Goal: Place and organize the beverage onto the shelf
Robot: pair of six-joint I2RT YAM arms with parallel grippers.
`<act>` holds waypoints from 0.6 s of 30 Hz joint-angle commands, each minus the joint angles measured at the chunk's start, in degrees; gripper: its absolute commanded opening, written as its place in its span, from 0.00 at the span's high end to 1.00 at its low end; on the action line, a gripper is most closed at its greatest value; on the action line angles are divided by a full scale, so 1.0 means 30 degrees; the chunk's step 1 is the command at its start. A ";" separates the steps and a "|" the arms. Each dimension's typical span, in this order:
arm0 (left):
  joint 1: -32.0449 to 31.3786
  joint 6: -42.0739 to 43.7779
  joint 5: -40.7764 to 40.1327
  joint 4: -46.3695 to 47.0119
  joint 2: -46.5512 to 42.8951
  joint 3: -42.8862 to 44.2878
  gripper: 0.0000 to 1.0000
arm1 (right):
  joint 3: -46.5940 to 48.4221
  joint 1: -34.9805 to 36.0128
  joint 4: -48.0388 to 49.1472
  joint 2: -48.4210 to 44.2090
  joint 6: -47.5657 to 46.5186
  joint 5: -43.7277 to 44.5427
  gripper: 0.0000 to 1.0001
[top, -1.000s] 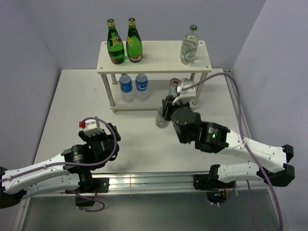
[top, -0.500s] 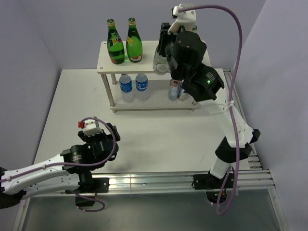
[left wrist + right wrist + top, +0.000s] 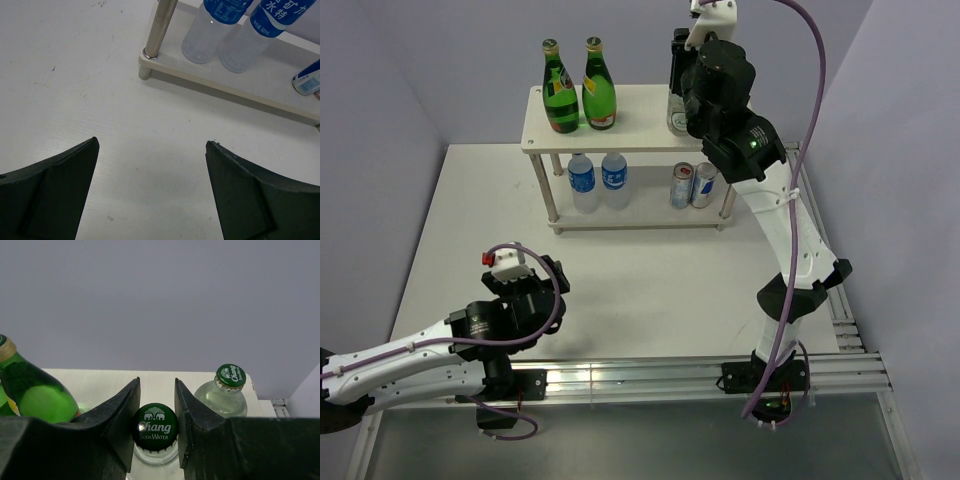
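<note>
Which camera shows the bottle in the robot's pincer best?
The right wrist view. It looks down on the bottle, with its green Chang cap squeezed inside the right pincer. The top view shows only a sliver of its glass beside the arm. The left wrist view doesn't show it at all.

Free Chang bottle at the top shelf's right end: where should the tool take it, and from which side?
By the narrow neck just under the cap, coming straight down. The free bottle stands upright with its top clear, and the held bottle in the right tool stands close beside it, so a side approach at the body looks cramped.
</note>
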 commanded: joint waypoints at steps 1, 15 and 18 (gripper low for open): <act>-0.0083 0.0385 -0.0242 0.0586 -0.0263 0.0087 0.06 | 0.1160 -0.0381 0.3509 -0.0446 -0.0374 -0.0795 1.00; -0.0112 0.0385 -0.0213 0.0557 -0.0262 0.0087 0.06 | 0.0662 -0.1318 0.4124 0.0697 0.0155 -0.1293 1.00; -0.0112 0.0385 -0.0213 0.0556 -0.0233 0.0058 0.06 | 0.0574 -0.1465 0.4359 0.0902 0.0154 -0.1293 1.00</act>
